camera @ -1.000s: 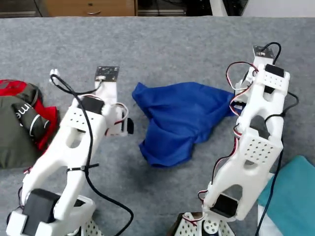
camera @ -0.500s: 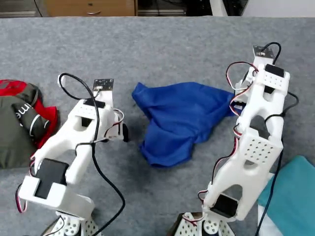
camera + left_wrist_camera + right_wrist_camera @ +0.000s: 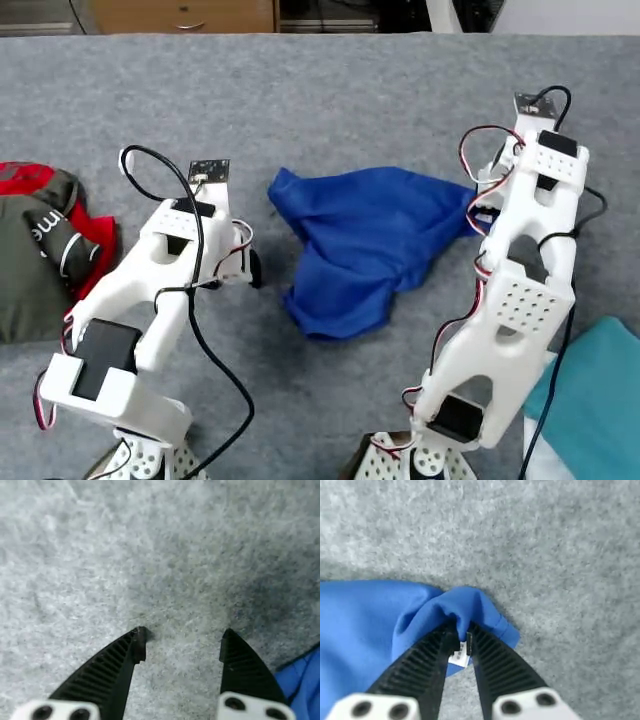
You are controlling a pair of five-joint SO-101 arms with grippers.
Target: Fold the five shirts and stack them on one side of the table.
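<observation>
A crumpled blue shirt point(image 3: 365, 240) lies in the middle of the grey table point(image 3: 330, 90). My right gripper point(image 3: 462, 632) is shut on a folded corner of the blue shirt point(image 3: 370, 615) at its right end, and a white label shows between the fingers. In the high view this right gripper point(image 3: 481, 215) sits low at the cloth's right tip. My left gripper point(image 3: 183, 639) is open over bare felt, just off the shirt's left edge, with a sliver of blue shirt point(image 3: 306, 680) beside one finger. From above, the left gripper point(image 3: 251, 268) is a short gap left of the cloth.
Folded shirts, olive-green over red point(image 3: 35, 255), lie stacked at the table's left edge. A teal shirt point(image 3: 600, 405) lies at the front right corner, partly behind the right arm. Wooden drawers point(image 3: 180, 15) stand beyond the far edge.
The left arm has folded down and back, bringing its wrist lower over the table beside the shirt's left edge. The right arm and the blue shirt have stayed put.
</observation>
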